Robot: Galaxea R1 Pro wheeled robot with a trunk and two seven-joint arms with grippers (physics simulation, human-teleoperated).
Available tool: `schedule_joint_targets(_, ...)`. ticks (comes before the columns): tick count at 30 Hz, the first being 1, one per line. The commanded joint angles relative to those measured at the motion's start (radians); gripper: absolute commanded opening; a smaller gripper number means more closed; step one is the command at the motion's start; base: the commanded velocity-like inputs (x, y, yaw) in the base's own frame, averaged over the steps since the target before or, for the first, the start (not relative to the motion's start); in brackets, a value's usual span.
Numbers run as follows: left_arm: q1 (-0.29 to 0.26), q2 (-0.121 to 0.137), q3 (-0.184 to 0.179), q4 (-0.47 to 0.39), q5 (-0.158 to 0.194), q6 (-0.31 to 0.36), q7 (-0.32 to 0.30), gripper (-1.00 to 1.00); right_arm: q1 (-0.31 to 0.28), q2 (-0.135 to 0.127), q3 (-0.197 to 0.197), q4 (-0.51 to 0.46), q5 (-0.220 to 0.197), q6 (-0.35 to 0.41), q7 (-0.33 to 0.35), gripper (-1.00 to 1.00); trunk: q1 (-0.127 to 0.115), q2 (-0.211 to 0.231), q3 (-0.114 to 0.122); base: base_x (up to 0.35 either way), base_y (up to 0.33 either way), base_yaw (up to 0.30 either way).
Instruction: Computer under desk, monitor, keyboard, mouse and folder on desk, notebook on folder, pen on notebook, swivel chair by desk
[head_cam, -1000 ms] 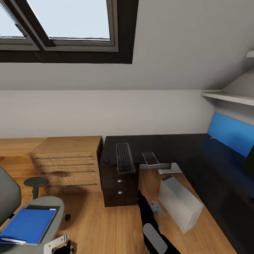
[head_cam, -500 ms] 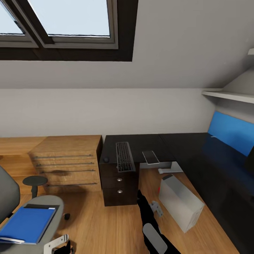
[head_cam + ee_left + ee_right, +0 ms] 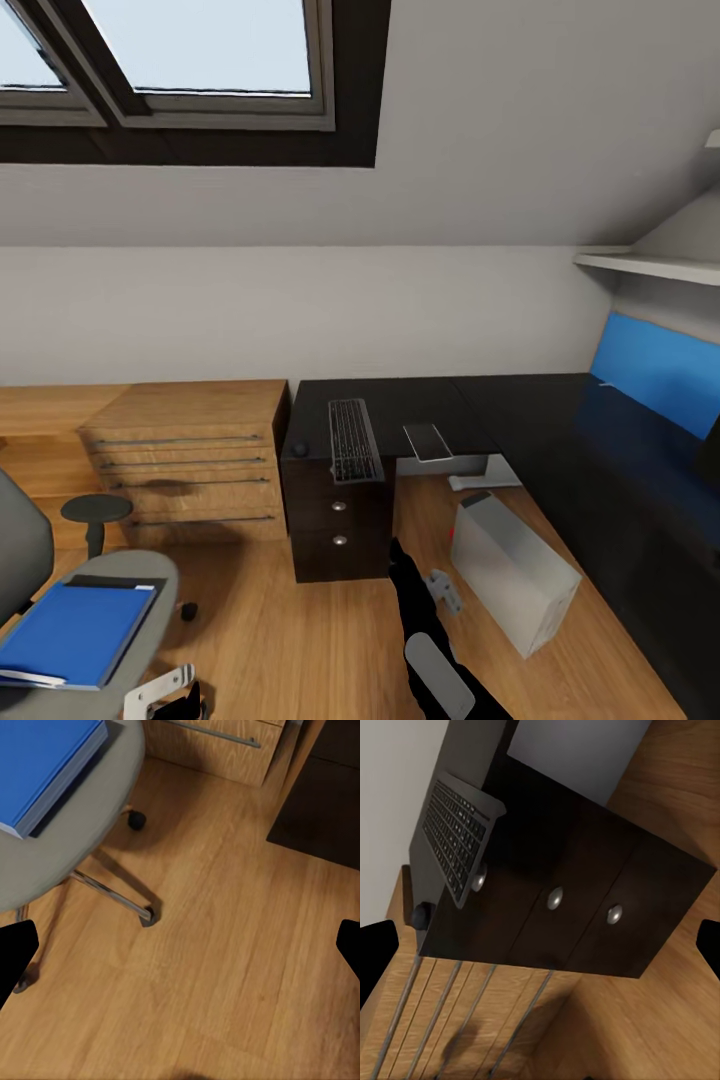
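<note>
Two tools, left tool [image 3: 180, 952] and right tool [image 3: 540, 945], are hanging with fingers spread wide, gripping nothing. Slim silver-framed keyboard [image 3: 352, 441] is lying at the glossy black desk [image 3: 420, 400] end, overhanging its front edge above the drawers; small black mouse [image 3: 299, 449] is sitting just beside it. Bright blue flat folder [image 3: 72, 633] is resting on the grey swivel chair [image 3: 100, 690] seat. Silver-grey computer tower [image 3: 512, 572] is standing on the wood floor beside the desk.
</note>
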Motion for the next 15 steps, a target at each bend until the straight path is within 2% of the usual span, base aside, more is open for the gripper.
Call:
schedule_joint_targets(1, 0.0, 0.001, -0.003, -0.002, 0.006, 0.003, 0.008, 1.0, -0.001, 0.0, 0.003, 0.0, -0.003, -0.005, -0.005, 1.0, 0.004, -0.008, -0.004, 0.0, 0.0, 0.0)
schedule_joint_targets(15, 0.0, 0.0, -0.003, -0.002, 0.006, 0.003, 0.008, 1.0, -0.001, 0.0, 0.003, -0.001, -0.004, -0.005, -0.003, 1.0, 0.058, -0.106, -0.048, 0.0, 0.0, 0.0)
